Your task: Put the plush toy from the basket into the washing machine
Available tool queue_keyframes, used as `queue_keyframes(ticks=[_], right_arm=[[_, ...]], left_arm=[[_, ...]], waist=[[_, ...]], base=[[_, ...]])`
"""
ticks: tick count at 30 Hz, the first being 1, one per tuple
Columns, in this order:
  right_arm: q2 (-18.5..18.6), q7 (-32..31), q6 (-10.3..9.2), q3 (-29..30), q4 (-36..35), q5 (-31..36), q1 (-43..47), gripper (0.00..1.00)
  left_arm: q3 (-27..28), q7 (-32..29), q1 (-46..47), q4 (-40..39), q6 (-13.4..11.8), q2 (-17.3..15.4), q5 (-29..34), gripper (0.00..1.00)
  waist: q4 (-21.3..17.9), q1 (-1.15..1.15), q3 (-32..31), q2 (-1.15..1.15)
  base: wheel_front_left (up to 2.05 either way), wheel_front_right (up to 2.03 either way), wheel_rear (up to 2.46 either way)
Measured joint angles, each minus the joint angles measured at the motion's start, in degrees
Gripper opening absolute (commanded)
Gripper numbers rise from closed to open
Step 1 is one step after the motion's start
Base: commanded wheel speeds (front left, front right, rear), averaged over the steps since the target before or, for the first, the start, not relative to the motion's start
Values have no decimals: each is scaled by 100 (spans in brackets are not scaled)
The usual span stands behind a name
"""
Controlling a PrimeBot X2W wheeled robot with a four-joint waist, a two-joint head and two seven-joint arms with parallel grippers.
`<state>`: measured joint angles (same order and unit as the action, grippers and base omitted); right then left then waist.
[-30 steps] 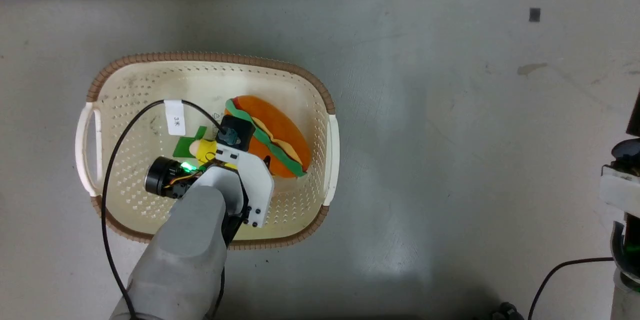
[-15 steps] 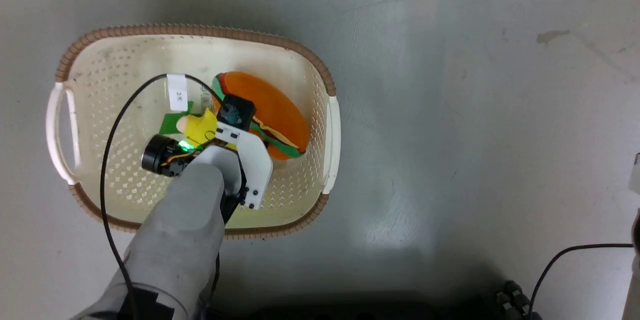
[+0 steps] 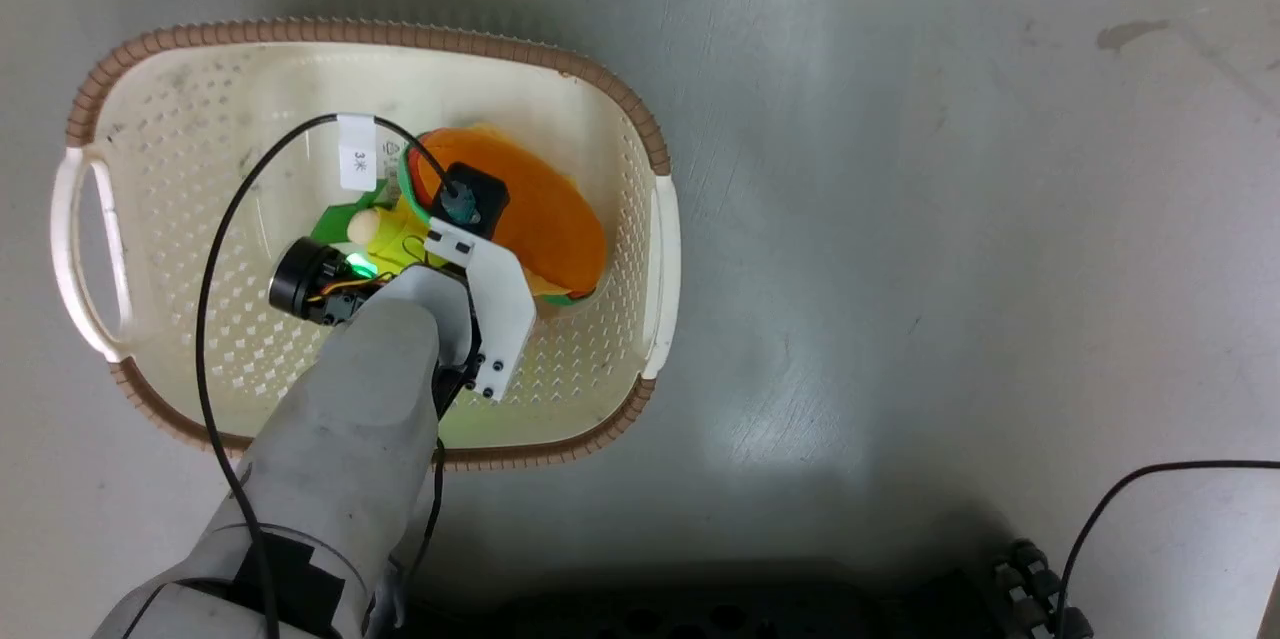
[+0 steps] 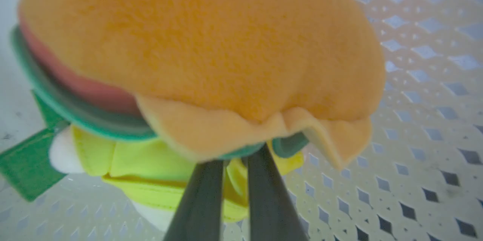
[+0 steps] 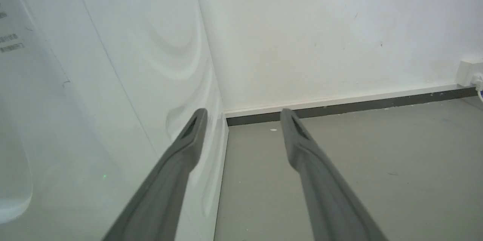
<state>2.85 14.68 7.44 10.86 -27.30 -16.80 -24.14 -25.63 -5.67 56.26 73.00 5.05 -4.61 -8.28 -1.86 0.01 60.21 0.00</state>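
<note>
Between the two dark fingers of the left gripper [image 4: 234,160], which are drawn nearly together, a fold of the plush toy [image 4: 211,45]'s green lettuce edge is pinched. The orange bun bulges just beyond the fingertips, and more of the green lettuce edge and a green tab lie off to their left. Around the toy spreads the perforated floor of the basket [image 3: 350,31]; whether the toy touches it cannot be told. The right gripper [image 5: 243,116] has its fingers spread on nothing, with a white panel [image 5: 94,101] to their left and grey floor [image 5: 358,165] ahead.
</note>
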Motion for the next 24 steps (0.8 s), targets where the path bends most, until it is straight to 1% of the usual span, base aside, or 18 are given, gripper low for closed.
queue_keyframes(ticks=[4,10,14,24], right_arm=[[0,7,0,-2,16,-38,-18,100],[-1,7,0,-80,190,-86,-15,100],[0,7,0,-99,316,-104,19,100],[0,8,0,-215,747,-90,478,100]], left_arm=[[-33,31,-11,66,19,-18,-51,0],[-69,335,-179,92,67,-33,-145,0],[64,681,-357,97,71,-22,-367,0],[30,1356,-964,99,170,-10,-564,0]], waist=[[-20,0,-135,0],[-31,0,-495,0],[-34,-1,-855,0],[4,-1,-1987,0]], base=[[0,0,0],[0,0,0],[0,0,0],[0,0,0]])
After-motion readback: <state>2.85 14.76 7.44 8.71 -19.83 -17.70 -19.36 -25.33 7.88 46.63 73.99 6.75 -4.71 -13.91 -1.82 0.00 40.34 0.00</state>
